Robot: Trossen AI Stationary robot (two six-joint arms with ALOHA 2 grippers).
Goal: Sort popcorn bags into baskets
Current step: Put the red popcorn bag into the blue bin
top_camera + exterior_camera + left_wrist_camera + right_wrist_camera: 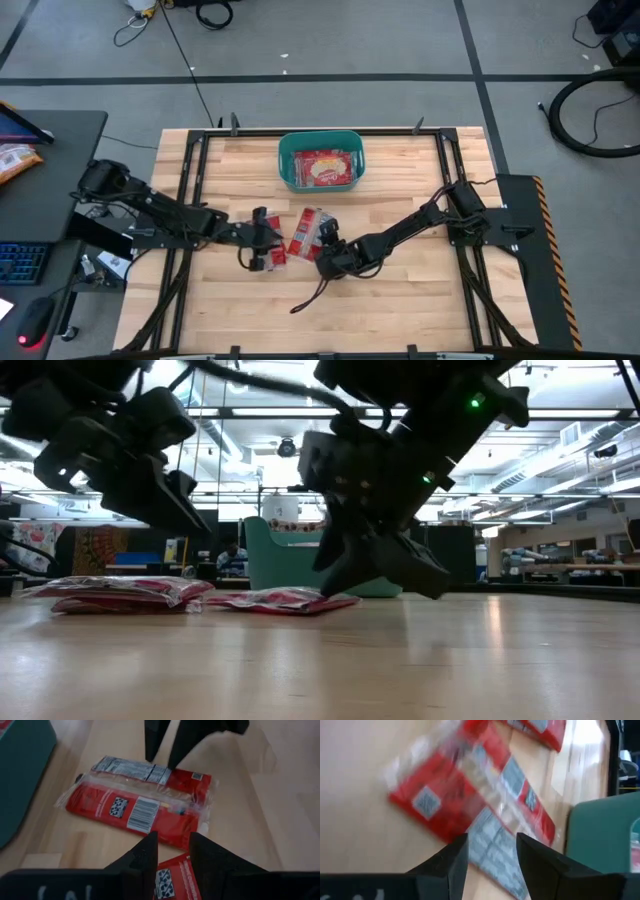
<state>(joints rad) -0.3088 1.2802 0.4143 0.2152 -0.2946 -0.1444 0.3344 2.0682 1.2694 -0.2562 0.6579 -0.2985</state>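
Two grippers, our left gripper [262, 243] and right gripper [327, 243], fingers spread, flank loose popcorn bags [306, 234] mid-table, near the teal tub [320, 139] holding more.

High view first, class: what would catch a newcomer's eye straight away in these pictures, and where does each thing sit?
The two dark arms meet at mid-table, the left claw and right claw open on either side of loose flat red popcorn packets lying on the pale wooden table. Behind them, at the far edge, the rounded teal plastic tub already holds red packets.
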